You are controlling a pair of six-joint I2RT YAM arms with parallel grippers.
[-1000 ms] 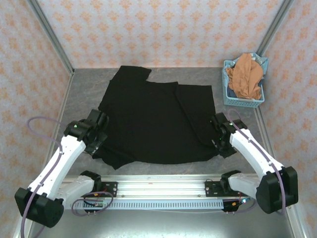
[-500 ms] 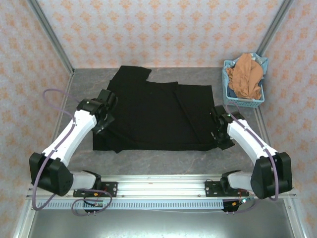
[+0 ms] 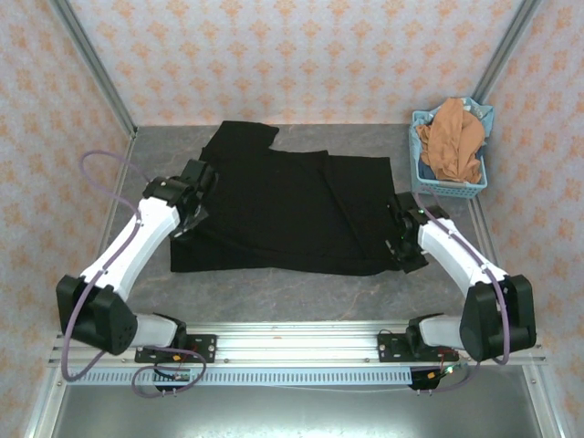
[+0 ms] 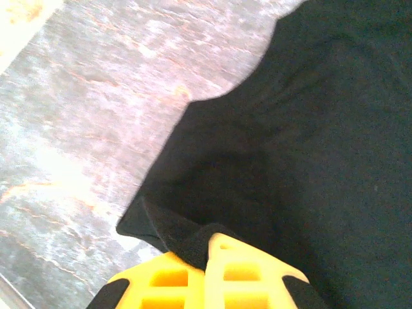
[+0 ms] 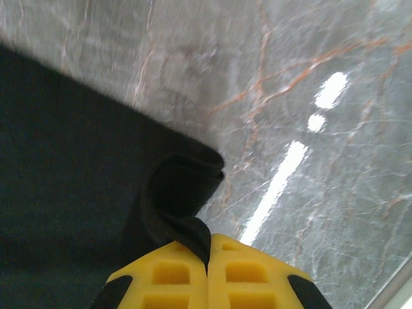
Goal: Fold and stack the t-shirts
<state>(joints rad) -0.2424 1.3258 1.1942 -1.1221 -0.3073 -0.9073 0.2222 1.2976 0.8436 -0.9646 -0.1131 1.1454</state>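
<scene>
Black t-shirt (image 3: 283, 214): soft, matte cloth, plain black on the face that shows. It lies flat between the 2 grippers, with a straight near edge and 1 sleeve reaching out beyond the left gripper.
Orange-brown t-shirt (image 3: 452, 137): a crumpled heap, well beyond the right gripper and off to its right, piled in the basket.
Basket (image 3: 445, 188): light blue plastic lattice, rectangular.
Table (image 3: 301, 297): glossy grey marble pattern with rust veins, and bright glare streaks just right of the right gripper.
Left gripper (image 4: 207, 248): yellow moulded fingers pressed together, pinching a doubled edge of the black t-shirt's left side. The fold bulges just left of the tips.
Right gripper (image 5: 209, 248): fingers closed tight on the shirt's right corner, where the cloth curls into a small loop just ahead of the tips.
</scene>
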